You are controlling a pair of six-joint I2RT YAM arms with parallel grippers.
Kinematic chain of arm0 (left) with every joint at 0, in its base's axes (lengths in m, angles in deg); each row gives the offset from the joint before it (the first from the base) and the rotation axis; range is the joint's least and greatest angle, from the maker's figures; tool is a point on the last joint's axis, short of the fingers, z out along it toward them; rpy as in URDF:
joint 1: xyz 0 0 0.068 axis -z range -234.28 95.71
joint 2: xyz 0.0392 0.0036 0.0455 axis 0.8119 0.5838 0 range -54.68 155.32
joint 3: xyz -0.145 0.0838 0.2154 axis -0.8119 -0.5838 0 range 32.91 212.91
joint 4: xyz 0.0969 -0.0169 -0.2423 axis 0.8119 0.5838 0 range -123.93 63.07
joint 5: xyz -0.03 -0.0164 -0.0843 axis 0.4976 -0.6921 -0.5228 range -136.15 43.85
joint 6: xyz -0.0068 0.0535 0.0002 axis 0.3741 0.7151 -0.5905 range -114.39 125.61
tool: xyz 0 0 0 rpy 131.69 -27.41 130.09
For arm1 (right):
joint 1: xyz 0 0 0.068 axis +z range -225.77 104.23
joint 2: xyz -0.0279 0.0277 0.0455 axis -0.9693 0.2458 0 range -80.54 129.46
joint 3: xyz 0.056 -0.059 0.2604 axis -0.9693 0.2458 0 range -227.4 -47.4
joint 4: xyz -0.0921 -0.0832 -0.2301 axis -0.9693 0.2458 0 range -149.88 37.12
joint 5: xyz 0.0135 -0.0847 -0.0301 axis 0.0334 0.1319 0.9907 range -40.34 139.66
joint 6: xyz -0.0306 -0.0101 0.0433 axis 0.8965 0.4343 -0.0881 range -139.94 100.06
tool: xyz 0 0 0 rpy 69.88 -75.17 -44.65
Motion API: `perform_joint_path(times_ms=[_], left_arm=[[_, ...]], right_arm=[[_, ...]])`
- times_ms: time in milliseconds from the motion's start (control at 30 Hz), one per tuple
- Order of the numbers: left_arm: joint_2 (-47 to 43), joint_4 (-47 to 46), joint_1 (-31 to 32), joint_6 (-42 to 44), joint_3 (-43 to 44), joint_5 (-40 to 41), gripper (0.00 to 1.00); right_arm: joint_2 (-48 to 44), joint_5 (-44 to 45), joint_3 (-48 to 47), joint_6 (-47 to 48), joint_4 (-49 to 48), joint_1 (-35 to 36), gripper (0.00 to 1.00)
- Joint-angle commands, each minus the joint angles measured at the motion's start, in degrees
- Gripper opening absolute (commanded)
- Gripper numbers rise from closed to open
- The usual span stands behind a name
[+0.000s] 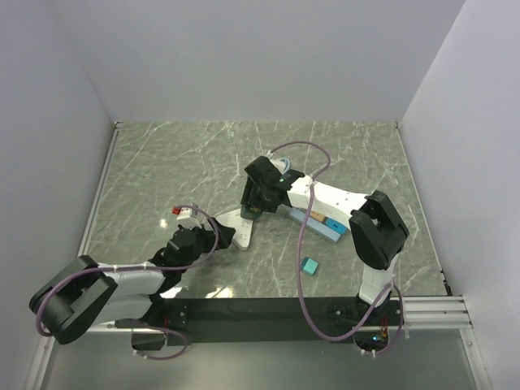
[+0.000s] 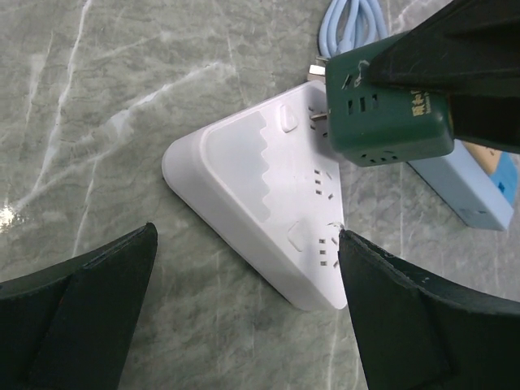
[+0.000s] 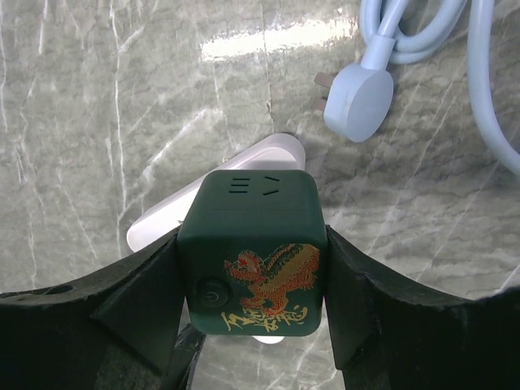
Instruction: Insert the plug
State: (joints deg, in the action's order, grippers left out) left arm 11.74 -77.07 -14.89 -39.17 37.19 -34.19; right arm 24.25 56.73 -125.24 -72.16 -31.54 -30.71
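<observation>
Green cube plug (image 3: 252, 244), clamped in the right gripper (image 3: 253, 280), has its prongs at the white power strip (image 2: 244, 187); the left gripper (image 2: 248, 252) gapes apart, so the strip may skid

The right gripper (image 3: 252, 280) clamps a green cube (image 3: 248, 211) between both fingers (image 3: 154, 292), one on each flank. The cube bears a red-and-gold dragon emblem, a round button and socket slots on its visible faces. Under it lies a white strip (image 3: 175, 218), mostly hidden; contact between them can't be judged. A pale blue plug (image 3: 359, 101) and its cable (image 3: 487, 106) rest on the marble table (image 3: 97, 106) beyond.
</observation>
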Motion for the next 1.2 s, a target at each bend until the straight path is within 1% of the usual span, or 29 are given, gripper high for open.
perform_joint_path(times_ms=[0,267,433,467,500,633,767,867,933,1000,1033,1067,1133,1167], left_arm=[[1.79,-4.41,-0.81,1.79,2.49,1.31,0.99],[5.04,-8.27,-5.20,3.11,3.46,-0.10,0.97],[8.28,-11.61,-8.72,2.33,3.64,-5.54,0.92],[8.82,-12.93,-9.33,2.06,3.64,-6.33,0.89],[9.26,-13.29,-9.51,1.80,3.64,-8.17,0.88],[11.01,-14.08,-9.60,0.92,3.99,-11.25,0.83],[13.30,-14.96,-9.60,0.04,5.04,-12.58,0.79],[15.06,-15.84,-9.60,-0.58,5.48,-12.76,0.78],[16.03,-15.84,-9.60,-0.66,5.74,-12.76,0.75],[16.82,-15.75,-9.60,-0.84,6.10,-12.76,0.68],[16.99,-15.75,-9.60,-0.93,6.10,-12.93,0.64],[17.17,-15.75,-9.60,-1.10,6.19,-13.02,0.56],[17.87,-15.75,-9.60,-1.19,6.27,-13.02,0.50],[18.22,-15.84,-9.60,-1.28,6.27,-13.02,0.43]], right_arm=[[1.64,3.30,-2.05,2.13,2.95,-0.15,0.00],[3.31,5.23,-4.69,3.80,4.89,0.82,0.00],[2.87,4.71,-3.54,4.06,3.65,0.91,0.00],[2.79,4.62,-3.54,4.41,3.74,1.00,0.00],[2.79,4.53,-3.54,4.50,3.66,1.00,0.00],[2.70,4.44,-3.63,5.29,3.30,1.00,0.00],[3.14,3.74,-3.72,5.65,2.69,1.00,0.00],[3.14,3.39,-3.28,5.82,1.99,1.08,0.00],[3.14,3.21,-3.02,5.82,1.63,1.08,0.00],[3.22,2.95,-3.02,6.08,1.37,1.00,0.00],[3.31,2.86,-3.02,6.17,1.54,1.00,0.00],[3.40,2.95,-3.10,6.26,1.55,1.00,0.00],[3.66,2.95,-3.10,6.52,1.72,1.08,0.00],[3.66,3.21,-3.10,6.52,2.07,1.17,0.00]])
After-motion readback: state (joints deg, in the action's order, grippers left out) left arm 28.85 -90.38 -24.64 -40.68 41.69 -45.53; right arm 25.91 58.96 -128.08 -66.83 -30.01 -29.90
